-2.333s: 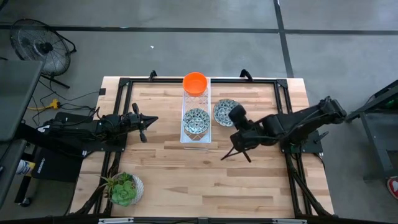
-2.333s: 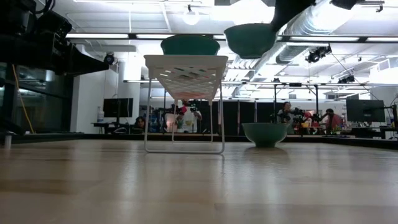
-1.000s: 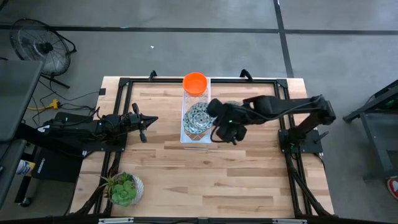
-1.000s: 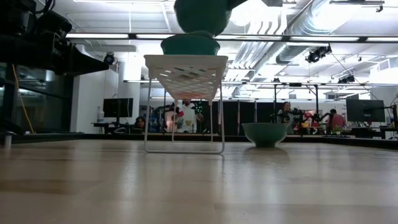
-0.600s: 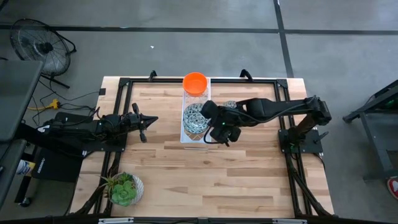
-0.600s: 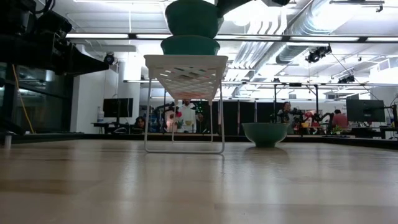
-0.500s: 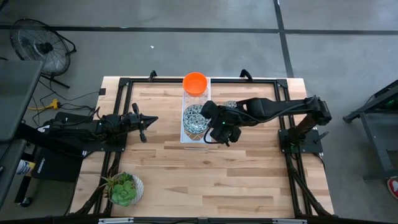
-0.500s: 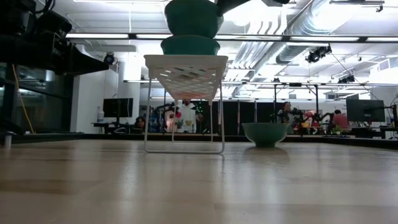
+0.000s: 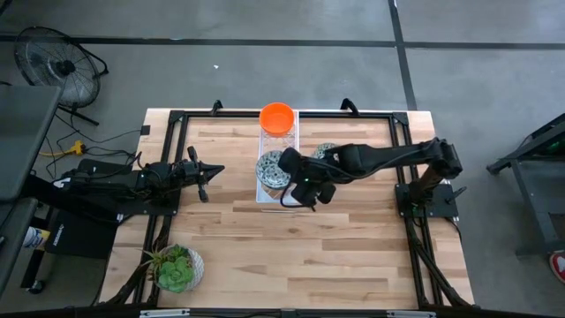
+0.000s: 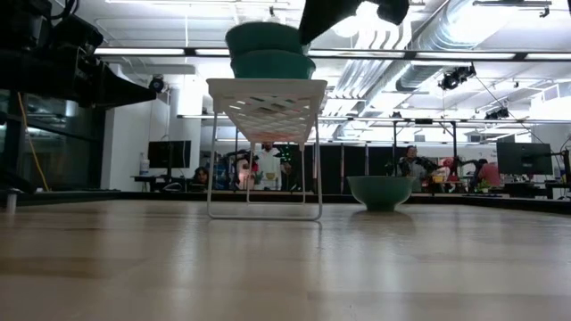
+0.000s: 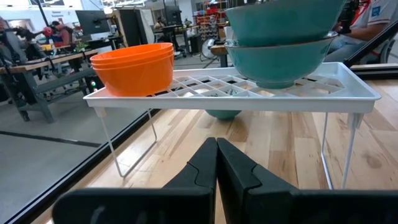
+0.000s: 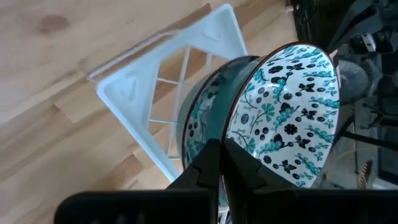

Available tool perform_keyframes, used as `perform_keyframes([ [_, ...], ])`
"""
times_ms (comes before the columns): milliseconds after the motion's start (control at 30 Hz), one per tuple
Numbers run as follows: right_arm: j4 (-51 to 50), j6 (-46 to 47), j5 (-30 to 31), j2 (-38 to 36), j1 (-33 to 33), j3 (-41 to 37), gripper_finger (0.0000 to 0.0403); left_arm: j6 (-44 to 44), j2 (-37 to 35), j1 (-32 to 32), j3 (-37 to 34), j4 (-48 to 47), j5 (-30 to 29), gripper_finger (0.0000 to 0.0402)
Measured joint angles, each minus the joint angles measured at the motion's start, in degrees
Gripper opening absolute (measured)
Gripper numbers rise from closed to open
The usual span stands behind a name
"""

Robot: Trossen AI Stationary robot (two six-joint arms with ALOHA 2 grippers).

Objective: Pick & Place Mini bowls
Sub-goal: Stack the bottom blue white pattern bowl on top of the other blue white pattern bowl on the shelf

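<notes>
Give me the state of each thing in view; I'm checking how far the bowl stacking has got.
white rack: upright on the table.
orange bowls: stacked at one end of the rack.
lower patterned bowl: seated on the rack.
upper patterned bowl: held tilted over it, rim pinched.
third patterned bowl: on the table beside the rack.
right gripper: shut on upper patterned bowl.
left gripper: shut, empty, facing the rack.

A bowl is held over the patterned one on the rack (image 10: 266,100), another bowl (image 10: 381,192) beside it.
</notes>
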Motion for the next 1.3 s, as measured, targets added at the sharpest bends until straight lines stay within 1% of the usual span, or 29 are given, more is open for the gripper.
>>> perform_keyframes([
  [100, -0.2, -0.08, 1.93, 0.87, -0.02, 0.0, 0.0, 0.0, -0.02, 0.01, 0.0, 0.0, 0.0, 0.0001],
  [433, -1.47, 2.83, 1.74, 0.92, -0.37, 0.0, 0.0, 0.0, 0.0, 0.02, 0.0, -0.02, 0.0, 0.0001],
  [633, -2.25, 3.04, 1.83, 0.96, -0.37, 0.0, 0.0, 0.0, 0.0, 0.01, 0.0, 0.0, 0.0, 0.0001],
  [1300, -2.26, 4.29, -0.31, 0.99, -0.39, 0.0, 0.0001, 0.0, 0.0, 0.02, 0.0, -0.02, -0.01, 0.0001],
])
